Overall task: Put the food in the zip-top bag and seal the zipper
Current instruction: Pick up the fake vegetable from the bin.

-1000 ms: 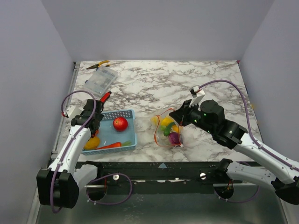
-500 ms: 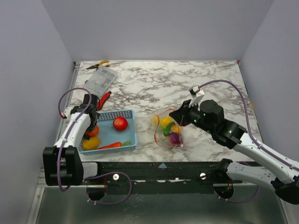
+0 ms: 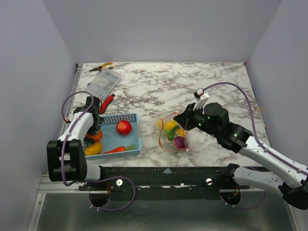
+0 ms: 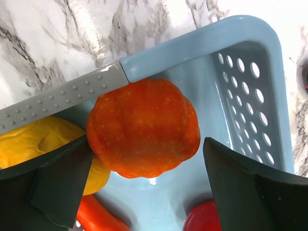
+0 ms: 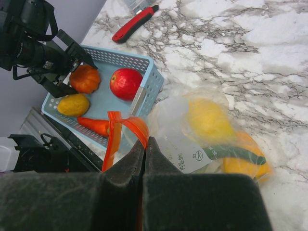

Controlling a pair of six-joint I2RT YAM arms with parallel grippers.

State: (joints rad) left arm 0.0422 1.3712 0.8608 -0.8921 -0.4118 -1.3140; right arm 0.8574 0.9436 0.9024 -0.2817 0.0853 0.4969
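Lowered in this last second, the left gripper, jaws wide and empty, now straddles the orange ridged toy at the blue basket's 9 o'clock, likely the next pick, while the right gripper stays pinched shut on the part-filled zip-top bag's zipper near the table's 6 o'clock.

Pale blue perforated plastic basket: directly beneath the left hand, on the white, grey-veined marble table.
Red-handled utility knife: just beyond the left hand, near the basket's far left corner.
Rigid clear plastic box: past the knife, just beside it; contact unclear.
Yellow-handled tool: beyond the box, at the table's far edge; type unclear.
All four lie well to the left of the right hand.
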